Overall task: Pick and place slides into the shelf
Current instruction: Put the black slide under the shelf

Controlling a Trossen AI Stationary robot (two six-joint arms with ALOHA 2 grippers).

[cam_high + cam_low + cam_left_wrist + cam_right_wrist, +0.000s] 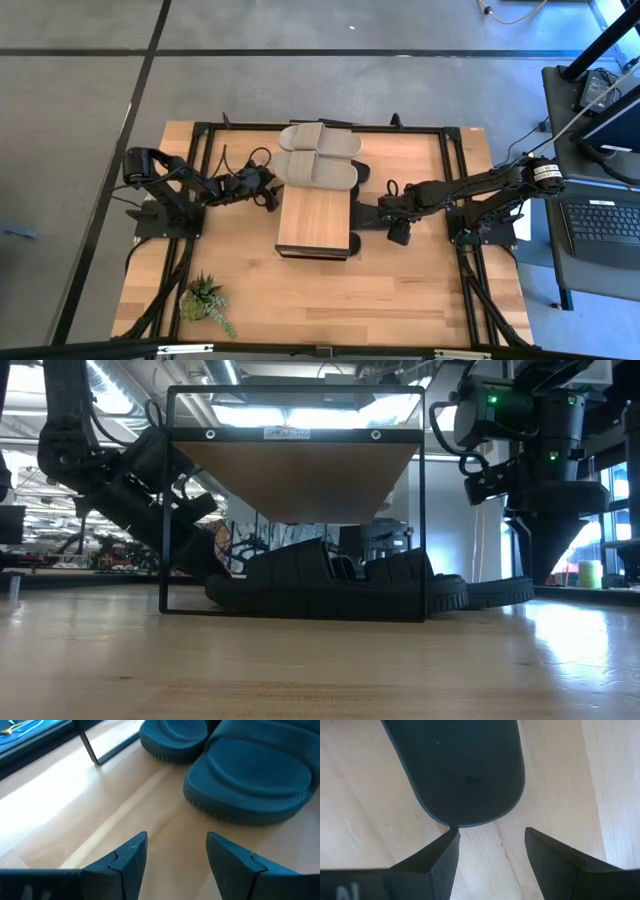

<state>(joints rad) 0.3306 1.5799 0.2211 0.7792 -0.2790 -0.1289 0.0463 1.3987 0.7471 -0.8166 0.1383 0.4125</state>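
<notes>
Two beige slides (318,156) rest on the shelf (314,217) with black ones (330,582) tucked beneath, so I hold my right gripper (492,851), jaws spread, just behind a black slide (457,767) on the counter (420,290), likely to nudge it under.

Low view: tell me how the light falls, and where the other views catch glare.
Low view: backlit by bright ceiling lights, so the black slides under the shelf read as dark shapes, with a sheen on the table at right. Left wrist view: sun streaks on the wood. High view: even light, soft shadows.
</notes>
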